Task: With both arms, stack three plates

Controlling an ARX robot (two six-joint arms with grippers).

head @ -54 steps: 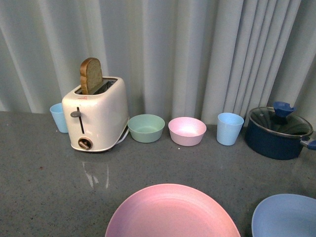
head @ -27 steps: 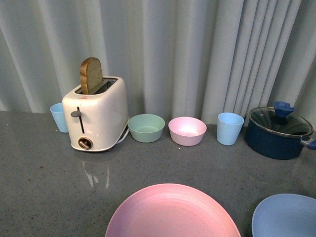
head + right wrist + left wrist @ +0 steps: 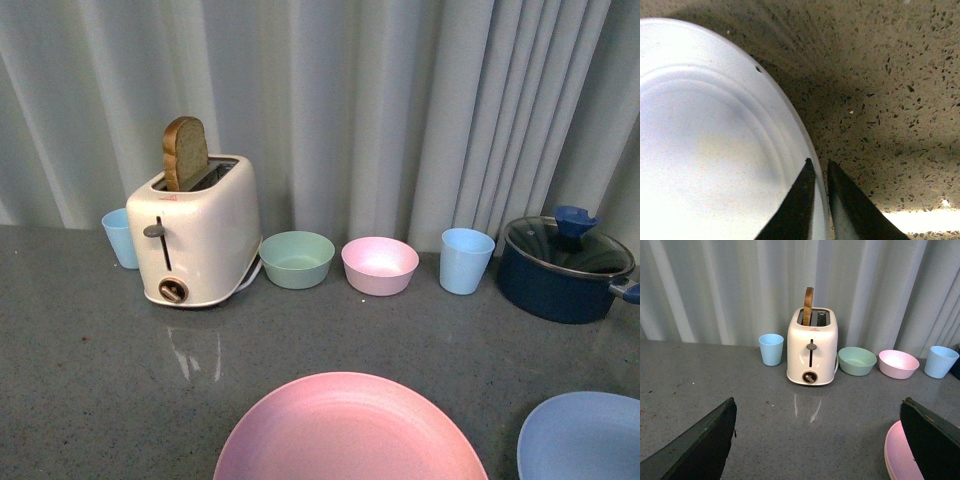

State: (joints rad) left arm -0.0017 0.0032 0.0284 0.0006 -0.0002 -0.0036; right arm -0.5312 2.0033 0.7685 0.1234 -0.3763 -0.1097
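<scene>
The pink plate (image 3: 345,430) lies at the front middle of the grey counter, and its edge (image 3: 897,457) also shows in the left wrist view. At the front right corner sits the light blue plate (image 3: 585,440). My right gripper (image 3: 819,167) is shut on the rim of that plate (image 3: 710,150), one finger inside the rim and one outside. My left gripper (image 3: 817,407) hangs open over bare counter to the left of the pink plate, nothing between its fingers (image 3: 700,445). No beige plate is in view. Neither arm shows in the front view.
Along the curtain stand a light blue cup (image 3: 120,237), a white toaster (image 3: 198,238) with a bread slice, a mint-green bowl (image 3: 296,259), a pink bowl (image 3: 379,265), another light blue cup (image 3: 465,259) and a dark blue lidded pot (image 3: 562,268).
The light blue plate has shifted slightly to the right in the front view. The pink plate and the rest have stayed put.
</scene>
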